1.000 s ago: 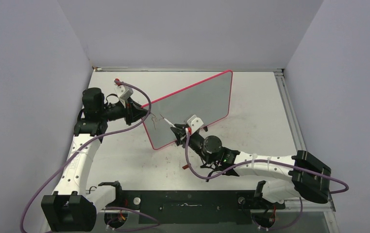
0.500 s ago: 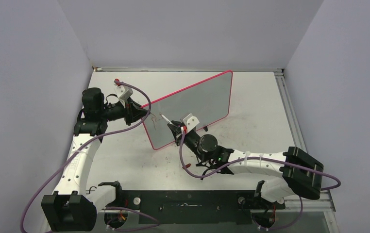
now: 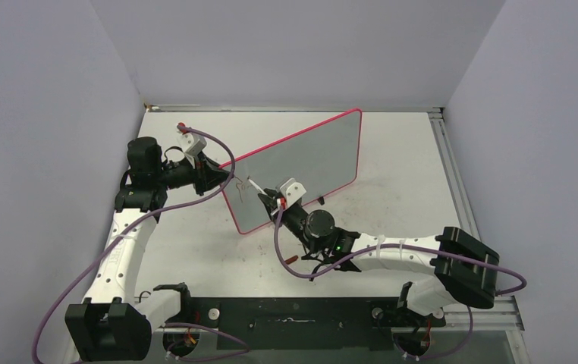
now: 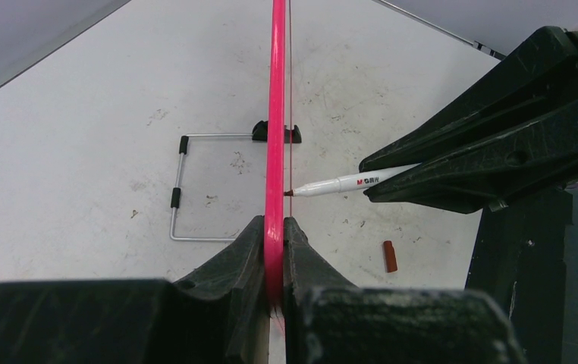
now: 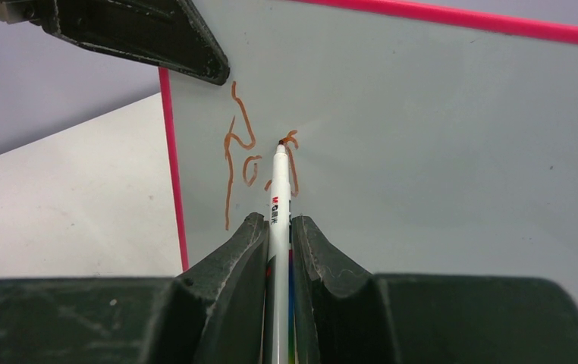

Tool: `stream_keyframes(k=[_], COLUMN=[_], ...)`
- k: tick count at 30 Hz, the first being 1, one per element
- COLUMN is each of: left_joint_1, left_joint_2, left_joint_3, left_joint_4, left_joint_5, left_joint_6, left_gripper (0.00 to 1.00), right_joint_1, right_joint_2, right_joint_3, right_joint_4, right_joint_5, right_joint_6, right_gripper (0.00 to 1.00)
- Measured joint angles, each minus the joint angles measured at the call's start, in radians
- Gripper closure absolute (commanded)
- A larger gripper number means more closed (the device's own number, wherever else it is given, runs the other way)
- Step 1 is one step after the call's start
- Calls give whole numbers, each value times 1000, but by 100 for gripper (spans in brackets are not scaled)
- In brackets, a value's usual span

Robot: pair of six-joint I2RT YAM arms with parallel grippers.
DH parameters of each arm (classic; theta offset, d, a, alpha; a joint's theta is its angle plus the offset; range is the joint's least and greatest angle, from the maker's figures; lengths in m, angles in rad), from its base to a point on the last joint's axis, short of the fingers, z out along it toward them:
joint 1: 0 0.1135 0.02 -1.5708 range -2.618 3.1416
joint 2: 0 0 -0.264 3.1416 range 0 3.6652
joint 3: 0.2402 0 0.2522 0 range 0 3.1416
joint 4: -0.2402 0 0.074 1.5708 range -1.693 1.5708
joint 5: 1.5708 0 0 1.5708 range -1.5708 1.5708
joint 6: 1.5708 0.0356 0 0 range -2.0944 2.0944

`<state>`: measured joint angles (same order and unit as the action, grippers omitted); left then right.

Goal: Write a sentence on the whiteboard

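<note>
The whiteboard (image 3: pixel 305 159) stands upright and slanted across the table, pale grey with a red-pink rim (image 4: pixel 277 114). My left gripper (image 4: pixel 274 227) is shut on that rim at the board's left edge (image 3: pixel 224 176). My right gripper (image 5: pixel 278 227) is shut on a white marker (image 5: pixel 281 178), whose dark tip touches the board face. Of the sentence (image 5: pixel 242 155), a few brown-red strokes show near the board's left edge, right by the tip. From above, the right gripper (image 3: pixel 274 203) points the marker (image 3: pixel 258 186) at those strokes (image 3: pixel 240 186). The marker (image 4: pixel 347 183) meets the board side-on in the left wrist view.
A small red marker cap (image 4: pixel 390 255) lies on the white table in front of the board (image 3: pixel 290 258). Behind the board, a bent wire stand (image 4: pixel 178 193) with black feet rests on the table. Grey walls close in on the left, back and right.
My right gripper has slid left along the board with the marker, and its arm has followed. The left gripper and the board have stayed put.
</note>
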<state>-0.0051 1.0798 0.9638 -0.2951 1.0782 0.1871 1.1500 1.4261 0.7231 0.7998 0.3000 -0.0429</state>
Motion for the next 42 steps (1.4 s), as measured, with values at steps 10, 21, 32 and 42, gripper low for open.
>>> stream_keyframes(k=[10,21,32,42], left_joint_1=[2,2,2,7], left_joint_2=[1,1,1,1], left_joint_3=[0,0,0,0], left_joint_4=[0,0,0,0], left_joint_5=[0,0,0,6], left_joint_6=[-1,-2,-3,-2], left_gripper=[100,100,100,100], right_joint_1=[5,13,16,39], right_joint_2=[15,14,14,50], right_joint_3=[2,-24,-44,-43], right_joint_4=[-9,-19,-48,-60], right_joint_5=[-17,43,51,25], right_joint_6=[5,13,26,18], right_gripper=[95,95,95,95])
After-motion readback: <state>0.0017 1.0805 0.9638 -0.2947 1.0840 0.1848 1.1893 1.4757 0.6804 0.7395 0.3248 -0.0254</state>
